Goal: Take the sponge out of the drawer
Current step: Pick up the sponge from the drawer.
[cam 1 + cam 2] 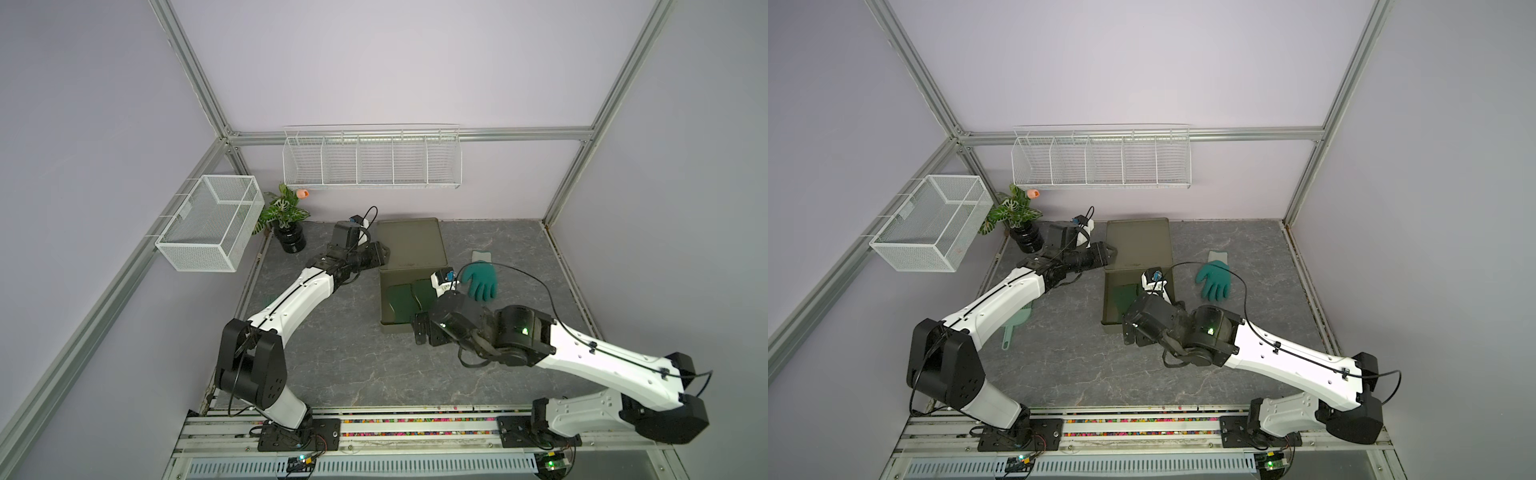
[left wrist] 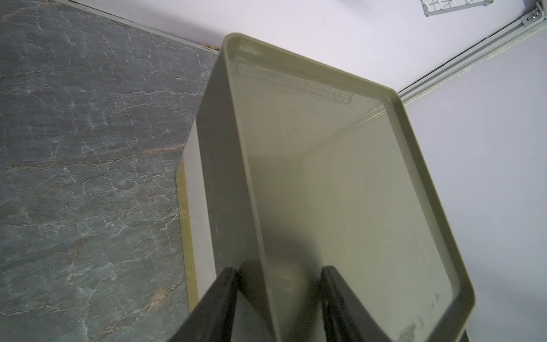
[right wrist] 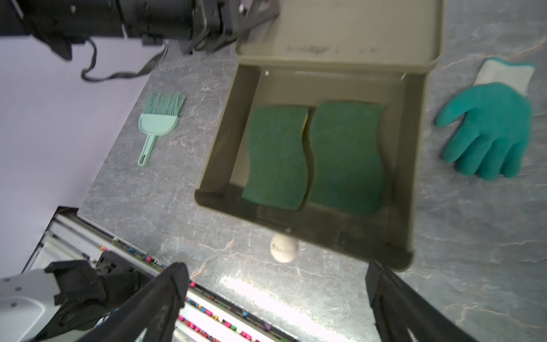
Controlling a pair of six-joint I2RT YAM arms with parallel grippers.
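Two green sponges (image 3: 276, 157) (image 3: 346, 157) lie flat, side by side and touching, on the floor of the open drawer (image 3: 219, 142). Neither is lifted yet. The drawer stands pulled out of the cabinet (image 3: 355, 29) toward the counter's (image 1: 353, 365) front edge. Opening looks done, so the step in hand is the reach for a sponge.

The right tool (image 3: 277, 266) hangs above the drawer's front wall, over the white knob (image 3: 284, 251), with its jaws wide apart and nothing between them. Its next move would be to go forward past the front wall, drop into the drawer and close on one sponge. Because the two sponges touch, a finger would have to find the seam between them or take an outer edge, or both may be dragged along. The drawer walls leave little room on either side.

The left tool (image 2: 279, 269) sits astride the cabinet's top lip on the side toward the counter's left edge. It is held part open there, probably to steady the cabinet.

A teal glove (image 3: 488, 127) lies on the counter just beside the drawer, toward the right edge. A small brush (image 3: 159, 118) lies toward the left edge, partly under the left arm in a top view. Neither blocks the reach.
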